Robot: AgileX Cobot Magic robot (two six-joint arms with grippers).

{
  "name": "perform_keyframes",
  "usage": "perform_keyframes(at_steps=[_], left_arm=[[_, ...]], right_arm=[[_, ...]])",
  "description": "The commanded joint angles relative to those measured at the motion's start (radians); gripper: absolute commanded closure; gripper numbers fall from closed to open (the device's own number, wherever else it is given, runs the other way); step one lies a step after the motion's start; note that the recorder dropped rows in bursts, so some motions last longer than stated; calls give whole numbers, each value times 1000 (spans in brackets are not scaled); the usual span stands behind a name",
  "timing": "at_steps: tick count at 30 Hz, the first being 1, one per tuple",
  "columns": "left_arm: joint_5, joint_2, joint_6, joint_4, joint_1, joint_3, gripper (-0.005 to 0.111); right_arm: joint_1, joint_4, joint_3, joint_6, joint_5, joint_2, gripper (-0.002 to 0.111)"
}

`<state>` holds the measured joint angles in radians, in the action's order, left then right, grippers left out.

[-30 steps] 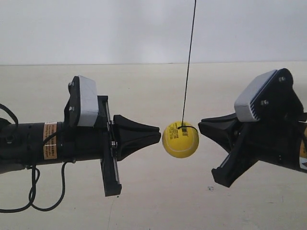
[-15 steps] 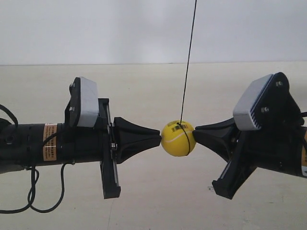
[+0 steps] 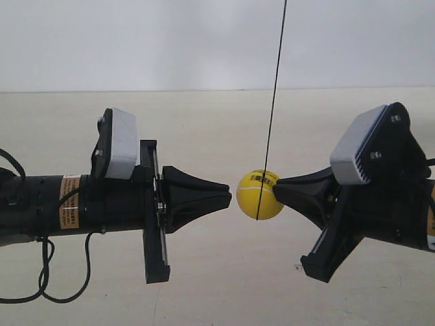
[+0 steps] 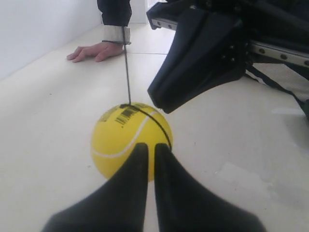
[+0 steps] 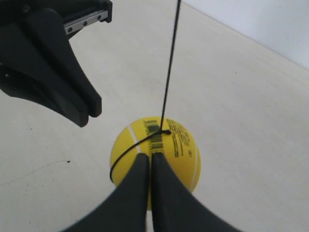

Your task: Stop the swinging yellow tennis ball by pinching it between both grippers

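The yellow tennis ball [image 3: 260, 194] hangs on a thin black string [image 3: 275, 102] between two black wedge-shaped grippers. In the exterior view, the tip of the gripper on the view's right [image 3: 277, 187] touches the ball. The tip of the gripper on the view's left [image 3: 229, 197] stands a small gap away from it. In the left wrist view, my left gripper [image 4: 147, 146] is shut with its tips just short of the ball [image 4: 125, 140], and the other gripper [image 4: 193, 63] sits beyond. My right gripper [image 5: 147, 157] is shut too, its tips at the ball [image 5: 166, 140].
A person's hand [image 4: 94, 50] rests on the pale floor beyond the ball, near a white wall. The opposing gripper [image 5: 58, 72] fills one corner of the right wrist view. Black cables [image 3: 47, 272] hang under the arm at the exterior view's left.
The ball and its string have shifted toward the exterior view's right. The ball has left the left-side tip and stays against the right-side one. The left-side arm edged slightly after it.
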<state>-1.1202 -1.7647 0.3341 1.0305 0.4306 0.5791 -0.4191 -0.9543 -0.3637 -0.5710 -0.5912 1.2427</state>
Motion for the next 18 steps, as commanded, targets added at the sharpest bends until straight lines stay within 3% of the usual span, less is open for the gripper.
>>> perform_keyframes(at_steps=[1,18], left_arm=[[-14,-4,6,6,35,3,102],[53,-4,-21,-79,47,3,102]], right_arm=[[0,0,2,1,-3,-8,108],[0,59,2,38,56,-8,108]])
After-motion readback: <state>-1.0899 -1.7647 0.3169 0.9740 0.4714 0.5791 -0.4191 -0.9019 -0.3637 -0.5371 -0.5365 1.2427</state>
